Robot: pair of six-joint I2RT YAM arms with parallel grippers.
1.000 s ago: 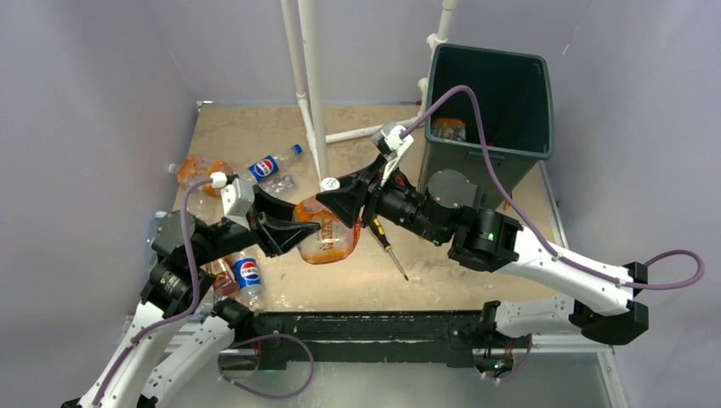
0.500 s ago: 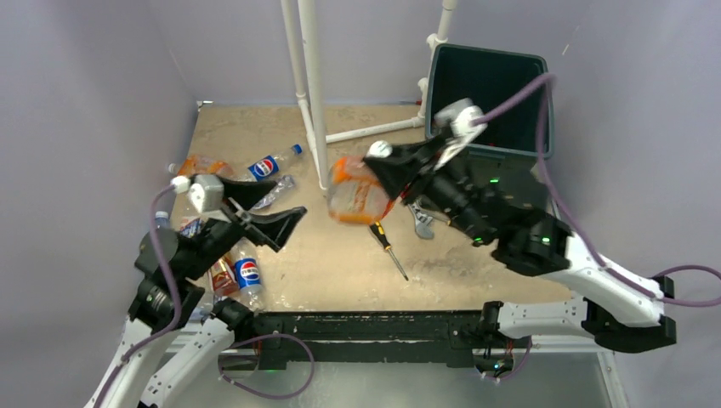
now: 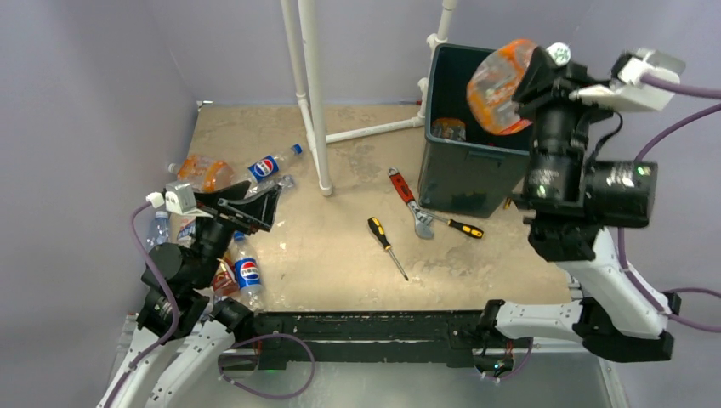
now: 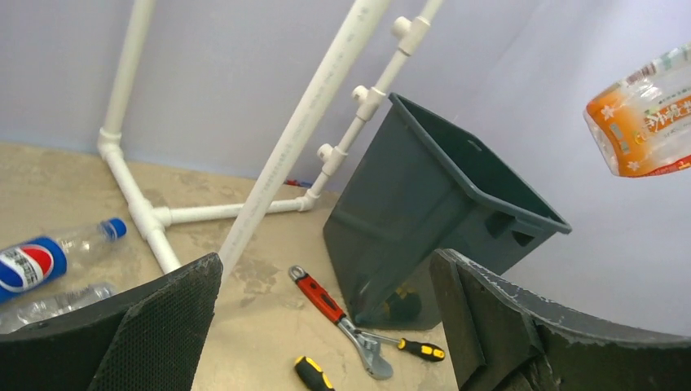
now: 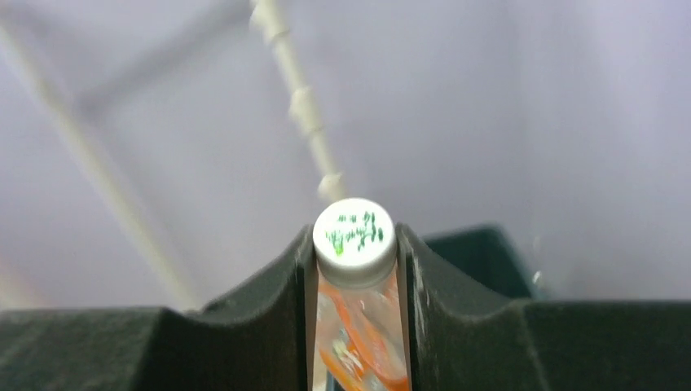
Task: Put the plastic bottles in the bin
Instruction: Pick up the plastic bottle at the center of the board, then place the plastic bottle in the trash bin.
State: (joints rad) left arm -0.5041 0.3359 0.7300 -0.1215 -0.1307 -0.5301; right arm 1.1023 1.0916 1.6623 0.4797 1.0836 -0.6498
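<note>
My right gripper (image 3: 551,64) is shut on the neck of a large orange-labelled plastic bottle (image 3: 502,85), held in the air over the near right corner of the dark green bin (image 3: 476,174). The right wrist view shows its white cap (image 5: 354,232) between the jaws of that gripper (image 5: 355,252). Another bottle (image 3: 448,129) lies inside the bin. My left gripper (image 3: 274,206) is open and empty above the left of the table, near several bottles: a Pepsi one (image 3: 270,165), an orange one (image 3: 204,172) and a second Pepsi one (image 3: 246,272). In the left wrist view, that gripper (image 4: 326,261) faces the bin (image 4: 424,212) and the raised bottle (image 4: 648,114).
A red-handled wrench (image 3: 408,202) and two yellow-and-black screwdrivers (image 3: 387,245) (image 3: 463,228) lie mid-table by the bin's foot. A white pipe frame (image 3: 313,93) stands upright behind the centre. Purple walls close in the left, back and right.
My left gripper let go of the orange bottle, opened wide and drew back to the left. My right arm swung the bottle up from mid-table to above the bin.
</note>
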